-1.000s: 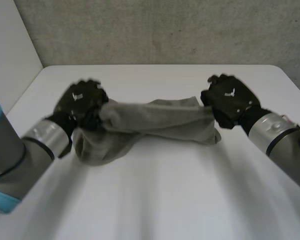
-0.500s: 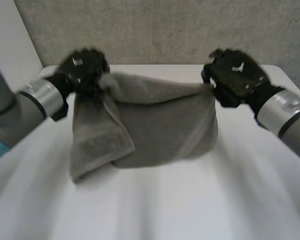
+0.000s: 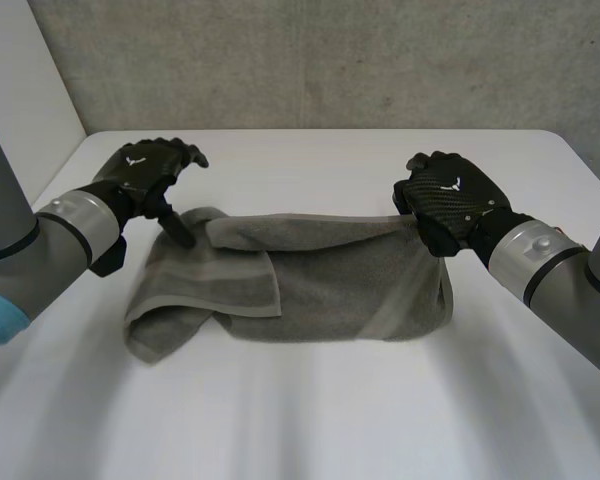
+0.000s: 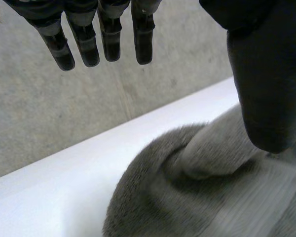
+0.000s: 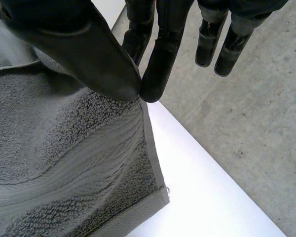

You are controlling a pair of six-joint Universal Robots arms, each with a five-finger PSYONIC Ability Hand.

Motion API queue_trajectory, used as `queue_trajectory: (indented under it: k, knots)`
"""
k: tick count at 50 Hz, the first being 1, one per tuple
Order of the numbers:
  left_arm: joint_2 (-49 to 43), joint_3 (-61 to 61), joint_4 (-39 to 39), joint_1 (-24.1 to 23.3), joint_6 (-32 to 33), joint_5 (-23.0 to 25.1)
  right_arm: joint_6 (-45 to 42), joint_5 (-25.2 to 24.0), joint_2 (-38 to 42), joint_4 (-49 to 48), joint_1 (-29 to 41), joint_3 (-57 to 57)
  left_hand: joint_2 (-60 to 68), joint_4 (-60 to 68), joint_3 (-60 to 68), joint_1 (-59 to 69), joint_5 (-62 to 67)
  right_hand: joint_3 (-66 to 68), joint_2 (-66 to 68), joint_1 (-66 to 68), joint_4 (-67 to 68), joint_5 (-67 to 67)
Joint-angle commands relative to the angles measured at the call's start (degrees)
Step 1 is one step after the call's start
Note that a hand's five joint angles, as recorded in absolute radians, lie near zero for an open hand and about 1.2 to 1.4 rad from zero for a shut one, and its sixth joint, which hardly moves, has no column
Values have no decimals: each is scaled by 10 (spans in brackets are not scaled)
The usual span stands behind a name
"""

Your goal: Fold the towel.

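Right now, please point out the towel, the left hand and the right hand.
towel (image 3: 325, 280): head view, middle of the front layer.
left hand (image 3: 140, 170): head view, its back.
right hand (image 3: 448, 196): head view, its back.

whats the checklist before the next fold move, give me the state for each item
1. Right hand grip on the towel: ok, thumb and a finger pinch its edge near a corner.
2. Left hand grip: not ok, fingers straight and off the cloth, thumb pointing down at it.
3. Towel flat: not ok, bunched and doubled over beside the left hand.
4. Towel within the table edges: ok.
5. Lower layers lined up: cannot tell, hidden under the folds.
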Motion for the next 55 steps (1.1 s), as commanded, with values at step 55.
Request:
queue_trajectory:
  k: [55]
  knots:
    - [-187,-31,148,-227,82,-218,-18,13,23,-20,4,29,195,-31,-28,188,212,-27,41,37,-44,33]
